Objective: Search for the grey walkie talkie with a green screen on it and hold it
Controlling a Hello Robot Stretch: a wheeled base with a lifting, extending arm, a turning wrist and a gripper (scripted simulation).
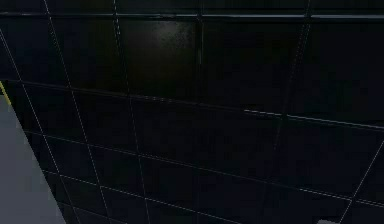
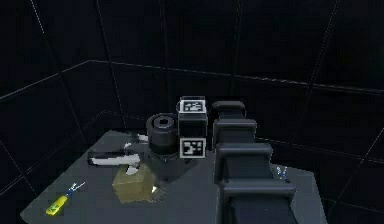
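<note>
Right, the gripper (image 2: 140,155) is out at the table (image 2: 85,180), and a pale grey part of it reaches left from the wrist. That's likely its own finger, not the walkie talkie (no green screen to be made out). Whether the gripper holds anything, I can't tell. The danger is a tan box (image 2: 135,184) crowding in at six o'clock: a loose approach could catch the box instead.
</note>
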